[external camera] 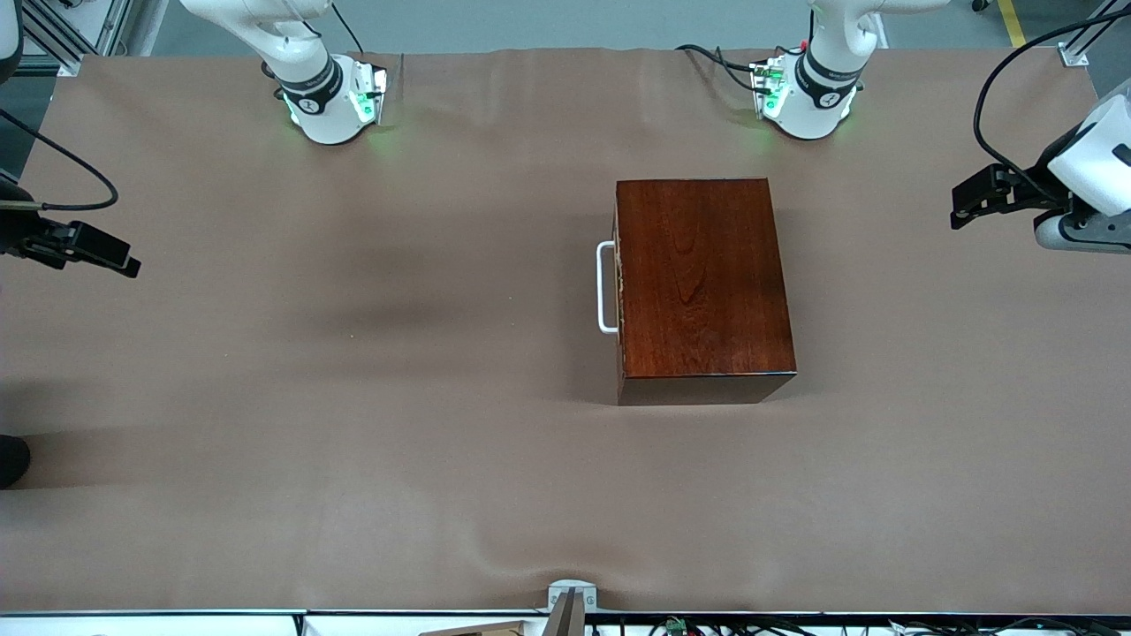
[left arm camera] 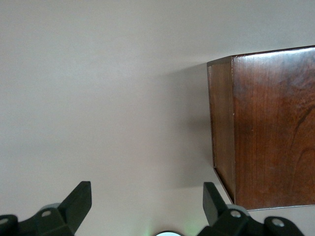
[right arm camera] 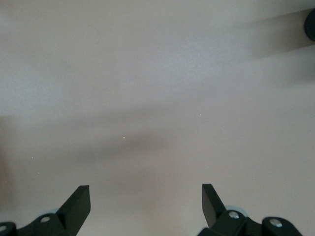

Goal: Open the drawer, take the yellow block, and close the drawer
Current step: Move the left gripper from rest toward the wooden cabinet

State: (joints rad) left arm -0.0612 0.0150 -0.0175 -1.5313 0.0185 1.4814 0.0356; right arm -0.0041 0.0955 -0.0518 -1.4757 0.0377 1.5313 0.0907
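Observation:
The reddish-brown wooden box point(external camera: 702, 278) stands on the table toward the left arm's end. Its drawer is shut, and its white bar handle point(external camera: 606, 287) faces the right arm's end. No yellow block shows in any view. My left gripper point(external camera: 965, 205) hangs open and empty over the table's left-arm end, apart from the box. Its wrist view shows open fingers point(left arm camera: 78, 199) and a corner of the box point(left arm camera: 266, 128). My right gripper point(external camera: 119, 258) hangs open and empty over the right-arm end. Its wrist view shows its fingers point(right arm camera: 78, 201) over bare cloth.
A brown cloth point(external camera: 353, 397) covers the whole table. The two arm bases point(external camera: 331, 97) point(external camera: 808, 93) stand along the edge farthest from the front camera. A small metal bracket point(external camera: 570, 601) sits at the nearest edge. A dark object point(external camera: 11, 459) pokes in at the right-arm end.

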